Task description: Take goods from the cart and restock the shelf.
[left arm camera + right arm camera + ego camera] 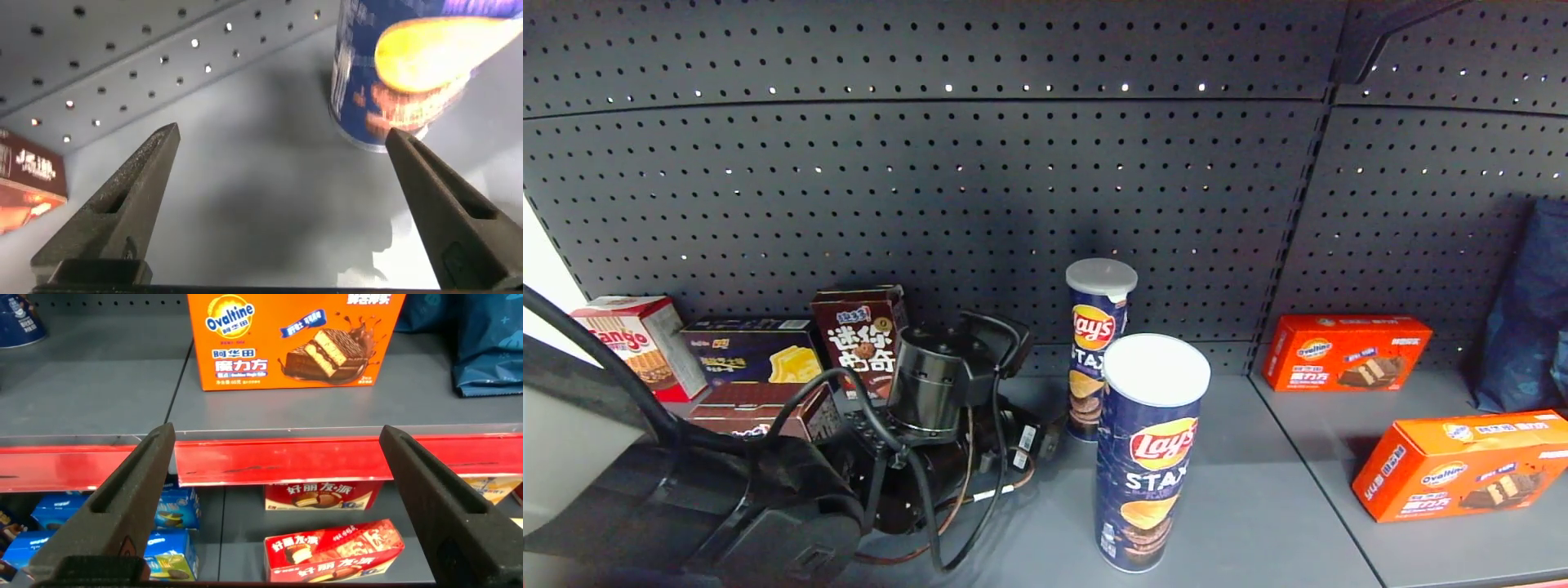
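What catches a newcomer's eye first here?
A tall blue chip can stands upright in the middle of the shelf, a second can just behind it. The left gripper is open and empty to their left, while a near orange box and a far orange box lie on the right.

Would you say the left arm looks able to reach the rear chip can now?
Probably yes: the open left tool sits beside the rear chip can, with bare shelf between them.

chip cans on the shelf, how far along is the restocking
Done: two chip cans stand upright on the shelf. In hand: nothing; the left gripper, beside a can, and the right gripper, facing the orange box, are open and empty. Left: fetching more goods, number unclear.
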Robot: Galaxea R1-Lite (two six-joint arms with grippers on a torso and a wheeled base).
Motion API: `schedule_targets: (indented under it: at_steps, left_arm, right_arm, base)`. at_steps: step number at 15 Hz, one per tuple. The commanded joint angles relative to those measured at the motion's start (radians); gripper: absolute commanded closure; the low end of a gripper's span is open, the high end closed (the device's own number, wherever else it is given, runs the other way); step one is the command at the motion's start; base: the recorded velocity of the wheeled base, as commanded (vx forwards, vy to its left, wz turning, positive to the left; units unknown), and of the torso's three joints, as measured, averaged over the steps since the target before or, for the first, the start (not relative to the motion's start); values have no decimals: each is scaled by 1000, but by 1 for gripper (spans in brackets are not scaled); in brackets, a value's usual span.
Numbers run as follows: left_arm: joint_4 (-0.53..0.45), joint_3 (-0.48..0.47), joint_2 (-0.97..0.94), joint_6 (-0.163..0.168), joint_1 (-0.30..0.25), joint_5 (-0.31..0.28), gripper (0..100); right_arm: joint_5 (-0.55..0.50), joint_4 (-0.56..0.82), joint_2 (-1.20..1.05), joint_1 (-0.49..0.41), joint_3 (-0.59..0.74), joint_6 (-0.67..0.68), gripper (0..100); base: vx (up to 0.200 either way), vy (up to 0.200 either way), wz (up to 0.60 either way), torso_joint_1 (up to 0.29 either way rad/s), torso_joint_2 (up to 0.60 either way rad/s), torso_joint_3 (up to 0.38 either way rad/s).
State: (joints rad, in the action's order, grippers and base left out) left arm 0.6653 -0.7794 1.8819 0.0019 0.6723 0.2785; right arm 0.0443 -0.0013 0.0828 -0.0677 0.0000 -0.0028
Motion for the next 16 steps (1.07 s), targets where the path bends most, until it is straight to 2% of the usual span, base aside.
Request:
schedule_targets:
  at_steps: [1,3,7,11,16]
  left_arm:
    - [0,12,-20,-2,0,-21,0]
    - [0,3,-20,-2,1,-45,0]
    - [-1,-8,-1,-2,4,-58,0]
    - [-6,-21,11,-2,9,-107,0]
    - [-6,-69,59,-3,21,-111,0]
  right_arm:
    - [0,0,2,0,0,0,0]
    - [0,0,2,0,0,0,0]
    - [0,0,2,0,0,0,0]
    - [0,0,2,0,0,0,0]
    - [0,0,2,0,0,0,0]
  base:
    - [0,0,0,0,0,0]
    - [0,0,0,0,0,0]
    - [0,0,0,0,0,0]
    - [0,0,0,0,0,0]
    - [0,0,0,0,0,0]
